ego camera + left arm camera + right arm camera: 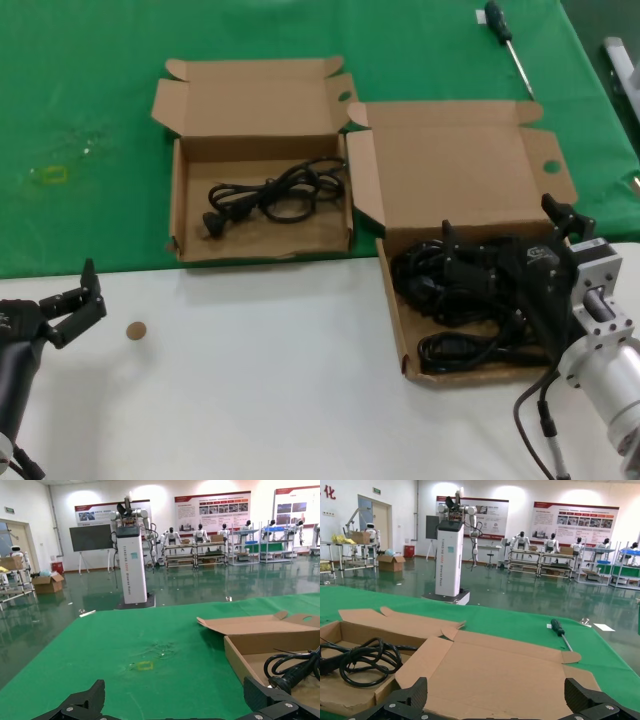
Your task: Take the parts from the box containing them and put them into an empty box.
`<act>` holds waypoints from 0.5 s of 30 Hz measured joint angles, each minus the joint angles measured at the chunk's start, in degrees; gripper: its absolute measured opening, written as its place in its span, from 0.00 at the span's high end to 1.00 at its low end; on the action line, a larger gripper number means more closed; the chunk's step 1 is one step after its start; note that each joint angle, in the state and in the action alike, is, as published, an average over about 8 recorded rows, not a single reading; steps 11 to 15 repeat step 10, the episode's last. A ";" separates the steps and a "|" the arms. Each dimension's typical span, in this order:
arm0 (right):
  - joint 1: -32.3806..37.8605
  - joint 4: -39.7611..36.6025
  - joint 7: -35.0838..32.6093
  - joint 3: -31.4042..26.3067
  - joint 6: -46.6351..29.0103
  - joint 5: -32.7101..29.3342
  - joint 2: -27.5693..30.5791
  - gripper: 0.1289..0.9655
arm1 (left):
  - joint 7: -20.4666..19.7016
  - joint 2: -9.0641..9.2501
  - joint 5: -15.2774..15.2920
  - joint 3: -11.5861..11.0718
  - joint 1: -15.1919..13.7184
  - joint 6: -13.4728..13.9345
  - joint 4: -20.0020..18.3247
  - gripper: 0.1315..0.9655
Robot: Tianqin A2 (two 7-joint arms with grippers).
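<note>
On the bench, right: large box full of cords | right hand above them, spread | small box at left holds one cord | left hand low by the near-left edge, spread | screwdriver far right.

Both boxes look like plain matt brown corrugated cardboard: the larger box with its tall lid, and just beside it the smaller box, whose front rim is straight. The power cords heaped in the larger box, and the single cord in the smaller one, are thin black cable with a slight gloss and moulded plastic plugs. Behind the larger box a smooth green cloth carries a screwdriver with a black handle and bright metal shaft, and in front of it the tabletop is smooth matt white.
</note>
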 joint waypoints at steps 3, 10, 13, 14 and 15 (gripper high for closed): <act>0.00 0.00 0.00 0.00 0.00 0.00 0.00 0.00 | 0.00 0.00 0.00 0.00 0.00 0.00 0.00 0.00; 0.00 0.00 0.00 0.00 0.00 0.00 0.00 0.00 | 0.00 0.00 0.00 0.00 0.00 0.00 0.00 0.00; 0.00 0.00 0.00 0.00 0.00 0.00 0.00 0.00 | 0.00 0.00 0.00 0.00 0.00 0.00 0.00 0.00; 0.00 0.00 0.00 0.00 0.00 0.00 0.00 0.00 | 0.00 0.00 0.00 0.00 0.00 0.00 0.00 0.00; 0.00 0.00 0.00 0.00 0.00 0.00 0.00 0.00 | 0.00 0.00 0.00 0.00 0.00 0.00 0.00 0.00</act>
